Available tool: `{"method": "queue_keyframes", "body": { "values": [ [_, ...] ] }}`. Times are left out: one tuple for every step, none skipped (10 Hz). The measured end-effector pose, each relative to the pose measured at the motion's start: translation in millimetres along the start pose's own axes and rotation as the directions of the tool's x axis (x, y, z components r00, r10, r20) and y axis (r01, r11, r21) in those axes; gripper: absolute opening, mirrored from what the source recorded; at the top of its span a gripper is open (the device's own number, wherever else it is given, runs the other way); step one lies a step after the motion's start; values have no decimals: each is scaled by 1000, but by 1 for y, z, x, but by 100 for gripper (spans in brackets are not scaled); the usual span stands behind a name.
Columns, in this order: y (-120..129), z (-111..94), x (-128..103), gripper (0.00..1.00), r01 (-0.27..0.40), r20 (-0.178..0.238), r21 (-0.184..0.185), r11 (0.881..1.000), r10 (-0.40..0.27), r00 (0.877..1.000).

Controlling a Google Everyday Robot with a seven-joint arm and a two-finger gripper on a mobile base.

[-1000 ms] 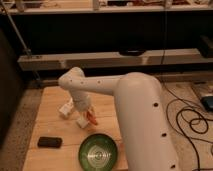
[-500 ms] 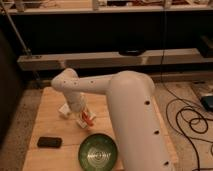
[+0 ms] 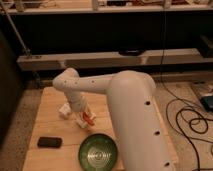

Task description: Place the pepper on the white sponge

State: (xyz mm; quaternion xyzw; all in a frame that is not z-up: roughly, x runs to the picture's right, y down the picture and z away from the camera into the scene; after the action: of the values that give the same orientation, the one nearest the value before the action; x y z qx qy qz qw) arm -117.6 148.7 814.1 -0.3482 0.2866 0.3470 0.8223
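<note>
My gripper (image 3: 84,116) hangs low over the wooden table (image 3: 52,125), at the end of the white arm that reaches in from the right. The small orange-red pepper (image 3: 89,118) sits at its tips, and the gripper looks shut on it. A small off-white pad, seemingly the white sponge (image 3: 65,110), lies on the table just left of the gripper, partly hidden by the wrist. The pepper is to the right of this pad, not over it.
A green bowl (image 3: 98,152) stands at the table's front, just below the gripper. A black flat block (image 3: 50,142) lies at the front left. A dark shelf runs behind the table. Cables lie on the floor at the right.
The arm's elbow has swung a little to the left. The gripper and pepper have stayed almost in place beside the white pad.
</note>
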Motion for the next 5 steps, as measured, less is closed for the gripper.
{"method": "queue_keyframes", "body": {
  "values": [
    [7, -6, -5, 5, 42, 53, -1, 999, -42, 998],
    [5, -12, -11, 0, 83, 123, 6, 997, -83, 989],
    [4, -14, -12, 0, 109, 153, 5, 994, -109, 982],
    [3, -19, -15, 0, 154, 202, -9, 988, -149, 968],
    [2, -23, -17, 0, 183, 228, -16, 983, -175, 958]
  ]
}}
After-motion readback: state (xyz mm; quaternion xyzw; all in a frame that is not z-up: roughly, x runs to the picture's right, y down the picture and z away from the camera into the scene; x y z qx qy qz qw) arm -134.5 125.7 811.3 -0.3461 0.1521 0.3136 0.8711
